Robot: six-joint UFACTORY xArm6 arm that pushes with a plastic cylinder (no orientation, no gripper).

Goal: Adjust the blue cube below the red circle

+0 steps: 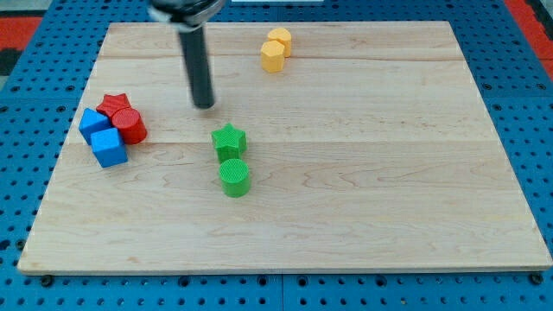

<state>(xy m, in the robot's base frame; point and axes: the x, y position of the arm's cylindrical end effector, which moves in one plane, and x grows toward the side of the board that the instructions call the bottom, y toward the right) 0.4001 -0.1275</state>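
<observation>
Your blue cube (pixel 109 148) sat touching the red cylinder (pixel 132 127), just below-left of it. Right of that cylinder, well apart, my tip (pixel 205 105) touched nothing; it had no jaws and held nothing.

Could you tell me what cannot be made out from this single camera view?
- The arm above my tip: cut off by the view's top edge, and blurred there.
- The red star: its lower part is hidden by the red circle.
</observation>
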